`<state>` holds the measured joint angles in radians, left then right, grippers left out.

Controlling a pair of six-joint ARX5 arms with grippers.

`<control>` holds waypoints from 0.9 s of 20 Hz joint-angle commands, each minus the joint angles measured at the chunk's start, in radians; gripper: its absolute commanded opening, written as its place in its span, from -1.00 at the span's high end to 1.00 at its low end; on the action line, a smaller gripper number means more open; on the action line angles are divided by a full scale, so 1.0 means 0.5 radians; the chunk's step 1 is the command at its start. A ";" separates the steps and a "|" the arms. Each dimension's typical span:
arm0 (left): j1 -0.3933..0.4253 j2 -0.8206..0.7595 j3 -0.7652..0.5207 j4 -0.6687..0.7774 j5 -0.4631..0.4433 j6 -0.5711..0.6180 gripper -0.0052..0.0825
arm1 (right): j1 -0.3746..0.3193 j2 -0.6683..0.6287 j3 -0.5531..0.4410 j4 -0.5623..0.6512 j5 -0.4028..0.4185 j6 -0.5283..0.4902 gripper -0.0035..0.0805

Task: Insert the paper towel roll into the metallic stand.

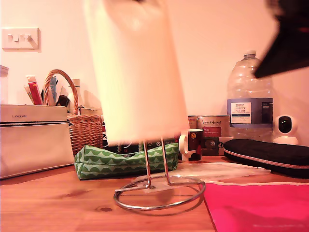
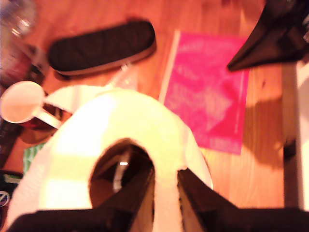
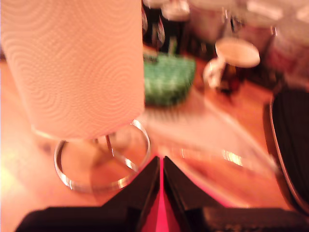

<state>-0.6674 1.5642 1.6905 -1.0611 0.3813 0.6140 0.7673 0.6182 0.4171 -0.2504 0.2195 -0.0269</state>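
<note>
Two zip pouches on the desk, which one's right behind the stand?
The green wave-patterned fabric pouch, lying directly behind the chrome wire stand. The black pouch lies off at the exterior view's right.

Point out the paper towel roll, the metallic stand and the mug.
paper towel roll (image 1: 137, 72), exterior view, its side wall.
metallic stand (image 1: 159, 205), exterior view, front of ring base.
mug (image 1: 195, 144), exterior view, its dark body.
</note>
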 commanded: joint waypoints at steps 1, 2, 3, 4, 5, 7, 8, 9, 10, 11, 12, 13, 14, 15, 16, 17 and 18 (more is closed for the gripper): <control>-0.037 -0.001 0.001 0.024 -0.021 0.030 0.94 | 0.004 -0.047 -0.020 0.006 0.002 0.025 0.95; -0.057 -0.001 0.001 0.024 -0.021 0.030 0.94 | 0.004 -0.074 -0.020 0.007 0.002 0.025 0.95; -0.072 -0.001 0.001 0.029 -0.021 0.030 0.94 | 0.004 -0.095 -0.020 0.007 0.002 0.025 0.95; -0.079 -0.001 0.001 0.029 -0.022 0.030 0.94 | 0.004 -0.109 -0.020 0.008 0.002 0.024 0.95; -0.079 -0.002 0.001 0.025 -0.021 0.029 0.94 | 0.004 -0.114 -0.020 0.008 0.002 0.024 0.95; -0.079 -0.001 0.001 0.016 -0.021 0.028 0.94 | 0.004 -0.121 -0.020 0.006 0.002 0.025 0.95; -0.079 -0.002 0.001 0.016 -0.026 0.029 0.94 | 0.004 -0.121 -0.020 0.005 0.002 0.025 0.95; -0.079 -0.002 0.001 0.016 -0.025 0.029 0.94 | 0.004 -0.121 -0.020 0.005 0.002 0.025 0.95; -0.080 -0.002 0.001 0.015 -0.025 0.030 0.91 | 0.004 -0.121 -0.020 0.005 0.002 0.025 0.95; -0.079 -0.002 0.001 0.012 -0.025 0.029 0.83 | 0.004 -0.121 -0.020 0.005 0.002 0.024 0.95; -0.079 -0.002 0.001 0.008 -0.025 0.029 0.76 | 0.004 -0.121 -0.020 0.005 0.002 0.024 0.95; -0.079 -0.002 0.001 0.007 -0.025 0.029 0.73 | 0.004 -0.121 -0.020 0.005 0.002 0.024 0.95; -0.079 -0.002 0.001 0.006 -0.025 0.029 0.73 | 0.004 -0.121 -0.020 0.005 0.002 0.024 0.95; -0.079 -0.002 0.001 0.004 -0.025 0.029 0.73 | 0.004 -0.121 -0.020 0.005 0.002 0.024 0.95; -0.079 -0.002 0.001 -0.003 -0.024 0.030 0.70 | 0.004 -0.121 -0.020 0.005 0.002 0.024 0.95; -0.079 -0.002 0.001 -0.018 -0.024 0.030 0.64 | 0.004 -0.121 -0.020 0.006 0.002 0.024 0.95; -0.079 -0.002 0.001 -0.034 -0.024 0.030 0.57 | 0.004 -0.121 -0.020 0.006 0.002 0.024 0.95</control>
<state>-0.7063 1.5688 1.6905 -1.0798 0.3656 0.6250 0.7673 0.5591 0.4171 -0.2558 0.2195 -0.0227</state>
